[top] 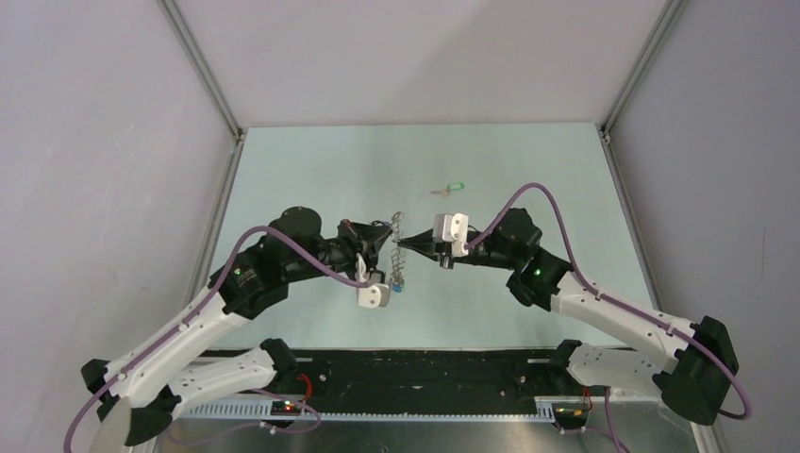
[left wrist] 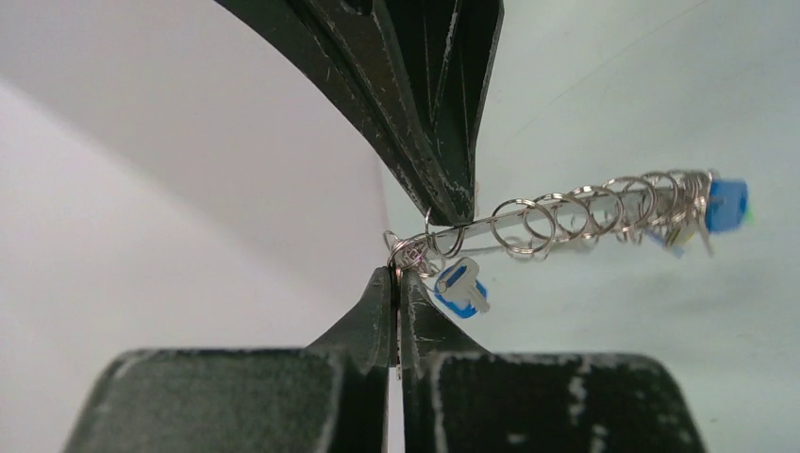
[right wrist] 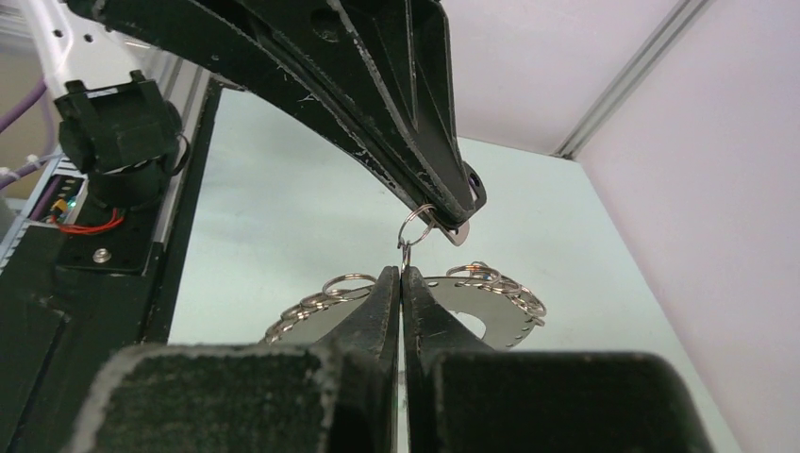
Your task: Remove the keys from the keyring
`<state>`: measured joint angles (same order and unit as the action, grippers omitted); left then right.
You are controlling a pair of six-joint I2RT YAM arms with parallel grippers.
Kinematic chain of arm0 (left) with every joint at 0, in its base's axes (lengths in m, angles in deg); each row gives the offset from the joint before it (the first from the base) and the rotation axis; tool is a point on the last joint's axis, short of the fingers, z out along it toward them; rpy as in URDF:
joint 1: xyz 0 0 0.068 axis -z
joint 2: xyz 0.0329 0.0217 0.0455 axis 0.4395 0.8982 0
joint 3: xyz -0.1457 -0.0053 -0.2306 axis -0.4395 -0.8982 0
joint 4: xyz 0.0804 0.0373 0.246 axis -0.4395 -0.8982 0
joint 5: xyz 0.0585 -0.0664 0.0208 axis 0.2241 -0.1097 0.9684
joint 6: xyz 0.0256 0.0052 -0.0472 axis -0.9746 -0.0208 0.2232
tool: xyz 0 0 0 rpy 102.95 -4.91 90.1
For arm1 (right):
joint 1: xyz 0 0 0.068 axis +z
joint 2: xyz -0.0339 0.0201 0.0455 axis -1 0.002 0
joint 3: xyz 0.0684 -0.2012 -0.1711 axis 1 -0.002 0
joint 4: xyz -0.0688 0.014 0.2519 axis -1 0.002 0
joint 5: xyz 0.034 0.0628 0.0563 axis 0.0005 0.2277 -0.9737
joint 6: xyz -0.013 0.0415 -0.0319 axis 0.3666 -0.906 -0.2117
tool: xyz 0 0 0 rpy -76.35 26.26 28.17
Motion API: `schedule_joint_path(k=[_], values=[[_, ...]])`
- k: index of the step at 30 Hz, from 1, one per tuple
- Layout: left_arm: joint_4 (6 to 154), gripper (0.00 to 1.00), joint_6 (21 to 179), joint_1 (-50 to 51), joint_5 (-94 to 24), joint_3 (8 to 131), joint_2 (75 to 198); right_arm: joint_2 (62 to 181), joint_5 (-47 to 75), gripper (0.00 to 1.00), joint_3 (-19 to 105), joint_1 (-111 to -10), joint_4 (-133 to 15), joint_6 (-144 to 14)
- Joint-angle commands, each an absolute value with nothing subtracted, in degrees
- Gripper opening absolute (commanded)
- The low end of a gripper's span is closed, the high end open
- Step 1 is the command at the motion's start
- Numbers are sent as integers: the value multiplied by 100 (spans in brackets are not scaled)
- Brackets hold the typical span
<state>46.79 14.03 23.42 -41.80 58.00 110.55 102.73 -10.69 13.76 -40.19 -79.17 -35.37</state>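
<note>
Keyring (top: 398, 249): a flat, curved metal band strung with a row of small silver rings. It is held off the pale green surface (top: 311, 170) between the two arms, near mid-surface.

Keys on it: one blue-headed key (left wrist: 460, 288) hanging just below the near end; a second blue-headed key (left wrist: 726, 203) among the rings at the far end.

Loose key: one green-headed key (top: 453, 188), lying on the surface beyond the right arm, well apart from the keyring.

Left claw (left wrist: 397, 278): clenched, fingertips pinched on a tangle of small rings at the keyring's end.

Right claw (right wrist: 401, 276): clenched, tips closed on a small ring at the same end. The tips of the two claws almost meet.
</note>
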Motion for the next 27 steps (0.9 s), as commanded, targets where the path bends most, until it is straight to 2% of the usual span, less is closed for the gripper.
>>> schedule_joint_path(k=[1,19,26,27], values=[[5321,0,2188,2190,-4617,5770,10842,10066,-1449,0,1544,-3988,-7507,-3472],[5500,0,2725,2010,-4721,5485,10865,9674,-1493,0,1547,-4008,-7473,-3602],[5519,0,2819,2012,-4659,5319,10794,9459,-1282,0,1135,-4192,-8511,-4311],[5526,0,2846,2014,-4611,5320,10785,9467,-1208,14,1087,-4195,-8569,-4347]])
